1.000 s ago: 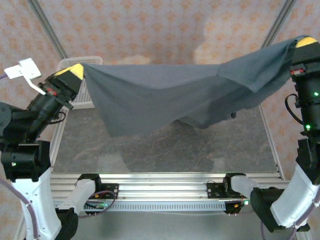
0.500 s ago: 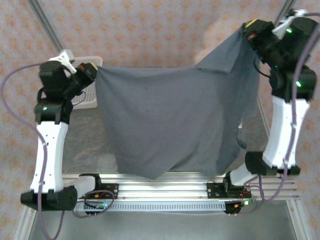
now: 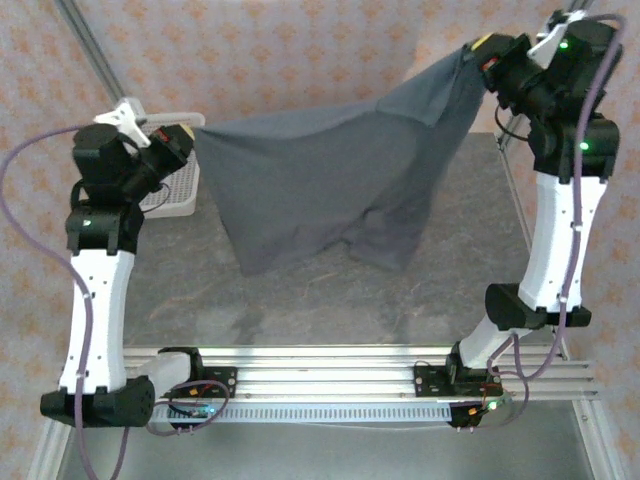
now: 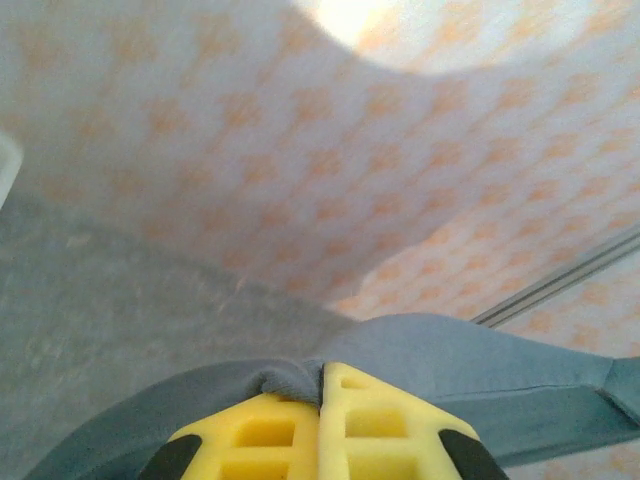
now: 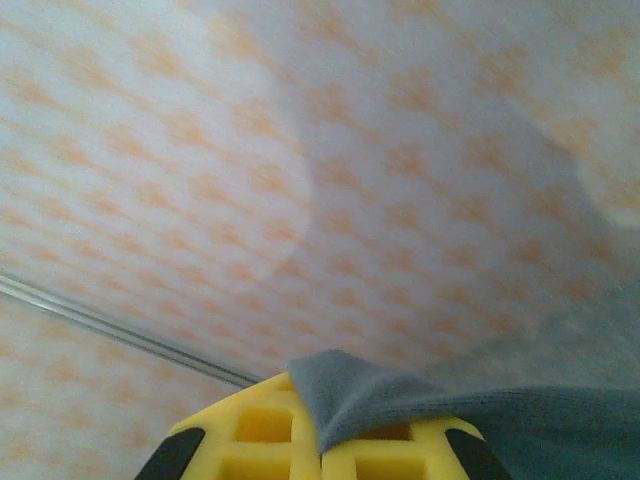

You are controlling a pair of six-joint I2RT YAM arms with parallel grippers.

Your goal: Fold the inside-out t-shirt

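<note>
Basket [image 3: 172, 196] partly hidden behind left tool [image 3: 188, 138] and t-shirt [image 3: 320, 180]. The t-shirt screens part of the surface [image 3: 300, 290]. Wrist views: fingers [image 4: 385, 420] cut off at bottom edge; backdrop [image 4: 250, 150] blurred.

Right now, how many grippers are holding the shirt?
2. The left gripper is shut on the shirt's left corner, above the basket. The right gripper is shut on the right corner, held higher at the far right.

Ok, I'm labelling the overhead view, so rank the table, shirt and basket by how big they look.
Largest first: table; shirt, though it hangs nearer the camera, which inflates it; basket, partly hidden behind the left arm.
</note>
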